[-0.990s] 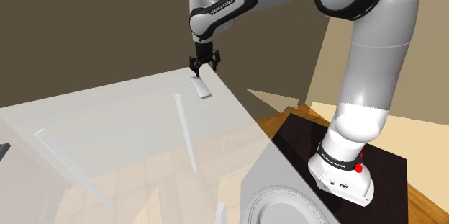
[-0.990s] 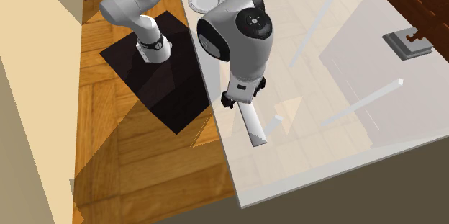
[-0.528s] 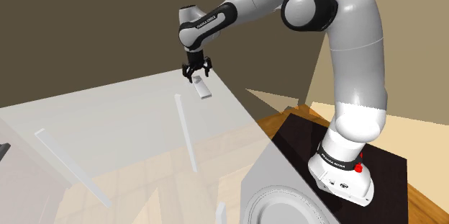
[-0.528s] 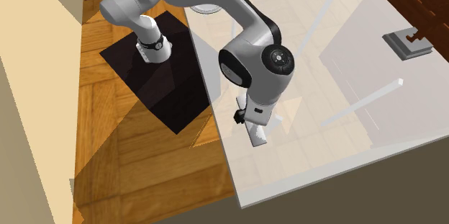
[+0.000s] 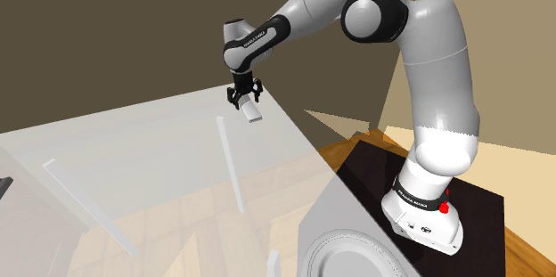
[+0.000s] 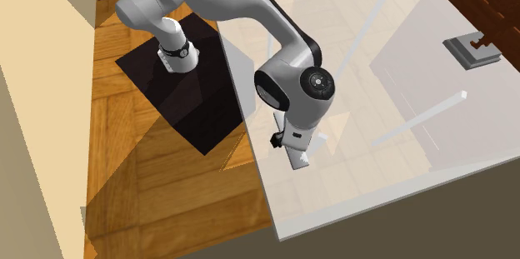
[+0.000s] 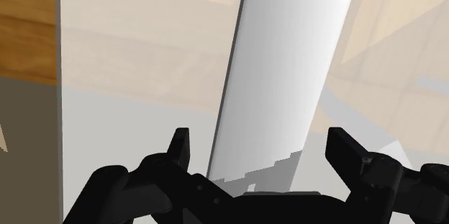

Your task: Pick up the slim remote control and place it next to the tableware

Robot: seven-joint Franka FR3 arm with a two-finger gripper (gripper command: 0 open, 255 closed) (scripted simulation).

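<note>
Table [image 5: 134, 150]: pale translucent top, wood floor [image 6: 167, 182] showing through. Pale slanted bars [image 5: 230, 164] visible through top. On top: 1 slim white remote [image 5: 256, 116], lying flat, near edge facing stand [image 5: 374, 168]; 1 pale round plate [image 5: 352, 257], at corner nearest stand, well apart from remote

White Franka arm with dark joints [image 5: 437, 97]: lower links stand upright off the base [image 5: 426, 217]. It folds at the big dark elbow joint [image 5: 374, 12], high above and well to one side of the claw. The forearm [image 5: 303, 4] slopes down to the wrist [image 5: 245, 42] directly above the claw. The all-black two-finger gripper [image 5: 246, 101] points straight down. Wrist view: both fingers [image 7: 180, 150] spread wide apart, pads gripping nothing. Second exterior view: the round wrist housing sits over the claw and covers most of it.
</note>
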